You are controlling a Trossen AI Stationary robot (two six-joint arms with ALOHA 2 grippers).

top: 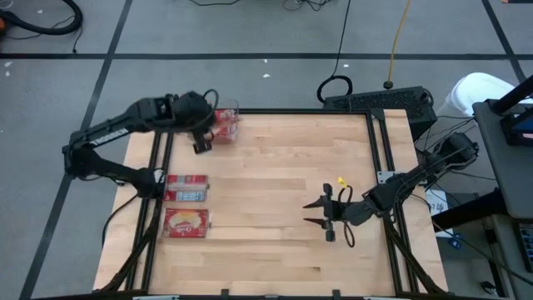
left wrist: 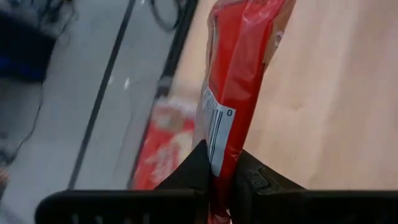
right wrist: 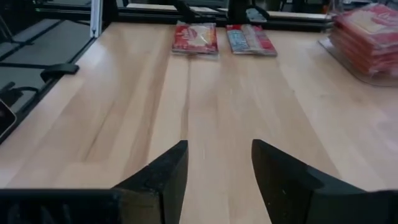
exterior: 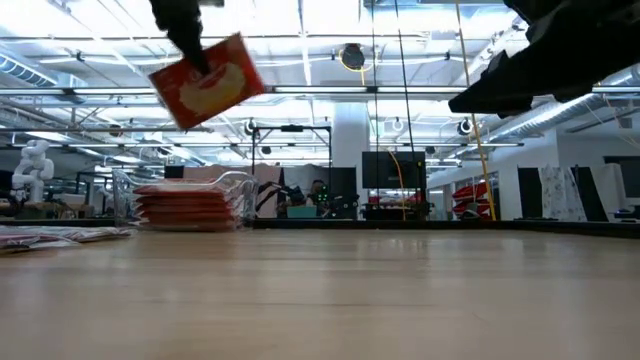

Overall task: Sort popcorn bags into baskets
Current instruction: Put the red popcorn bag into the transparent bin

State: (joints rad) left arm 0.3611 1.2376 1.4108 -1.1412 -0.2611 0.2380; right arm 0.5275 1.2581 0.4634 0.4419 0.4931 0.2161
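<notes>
A pale wooden desk (top: pixel 275 192), built of long smooth planks and edged by a dark metal frame, is seen carrying the work. At its far left corner a small clear plastic basket (top: pixel 229 125) with low see-through walls is already filled with a flat stack of red packets. Two more popcorn bags are left lying flat near the left edge: one grey-blue side up (top: pixel 186 187), one showing its red face with the yellow popcorn picture (top: pixel 186 222).

The left hand (left wrist: pixel 217 174) is clamped on the edge of a glossy, crinkled red bag (exterior: pixel 208 82), which is held tilted in the air just beside the basket. The placing step is judged to be under way: next, the bag would need to be carried over the stack, levelled and released. The right hand (right wrist: pixel 217 168) is held low over the right half of the desk, its dark wedge-shaped fingers apart and nothing between them.
</notes>
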